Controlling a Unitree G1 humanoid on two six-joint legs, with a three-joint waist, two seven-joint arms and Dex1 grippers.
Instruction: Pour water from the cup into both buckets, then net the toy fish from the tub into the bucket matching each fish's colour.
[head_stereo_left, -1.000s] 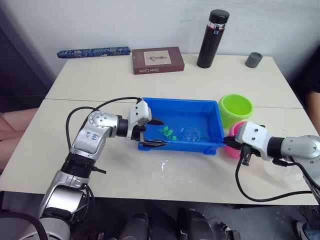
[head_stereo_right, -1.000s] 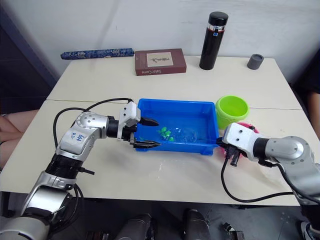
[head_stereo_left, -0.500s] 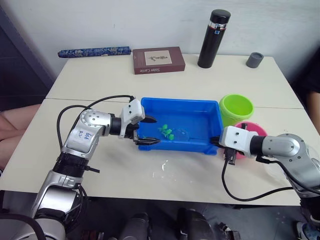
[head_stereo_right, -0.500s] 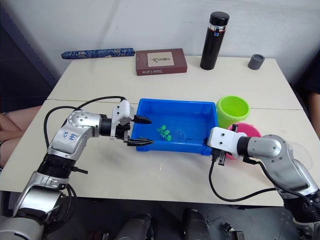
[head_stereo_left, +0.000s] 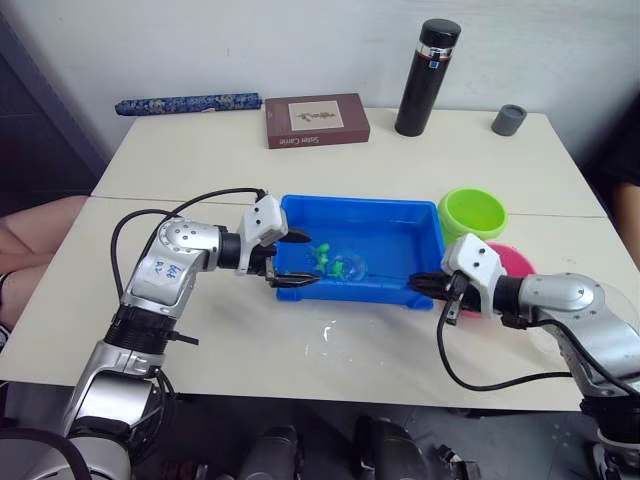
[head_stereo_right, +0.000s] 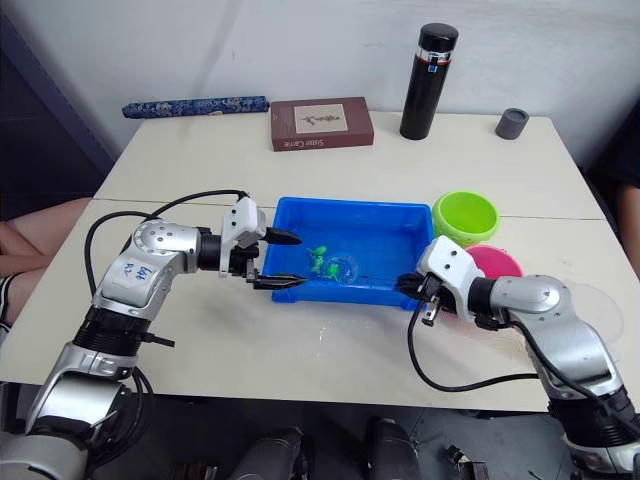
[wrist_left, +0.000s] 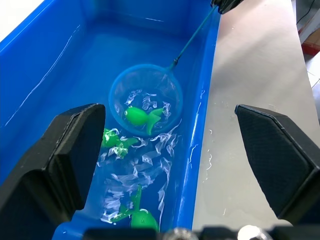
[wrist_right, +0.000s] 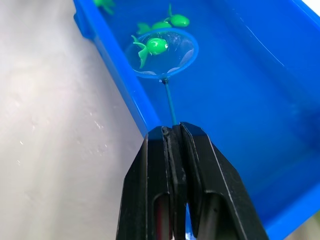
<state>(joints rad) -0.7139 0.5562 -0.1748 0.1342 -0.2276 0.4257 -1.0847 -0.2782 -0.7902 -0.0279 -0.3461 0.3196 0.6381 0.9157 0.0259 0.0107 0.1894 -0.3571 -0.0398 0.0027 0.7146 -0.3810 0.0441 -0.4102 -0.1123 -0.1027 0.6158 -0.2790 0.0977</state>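
Observation:
The blue tub (head_stereo_left: 425, 232) holds water and several green toy fish (wrist_left: 114, 140). My right gripper (head_stereo_left: 420, 282) is at the tub's near right corner, shut on the thin handle of a small round net (wrist_right: 161, 52). The net lies in the water with one green fish (wrist_right: 155, 46) inside its hoop. My left gripper (head_stereo_left: 305, 261) is open astride the tub's near left corner, one finger over the water and one outside the front wall. The lime green bucket (head_stereo_left: 472, 214) and the pink bucket (head_stereo_left: 512, 262) stand right of the tub. The clear cup (head_stereo_right: 598, 300) sits faintly at the far right.
At the back of the table are a tall black flask (head_stereo_left: 427, 75), a small grey cap (head_stereo_left: 508, 119), a brown book (head_stereo_left: 316, 119) and a blue patterned roll (head_stereo_left: 187, 103). Water drops (head_stereo_left: 330, 335) lie on the table in front of the tub. A person's leg (head_stereo_left: 40, 215) is at the left edge.
My right gripper has moved left to the tub's corner, sliding the net left through the water until a green fish lies in its hoop. My left gripper has barely moved.

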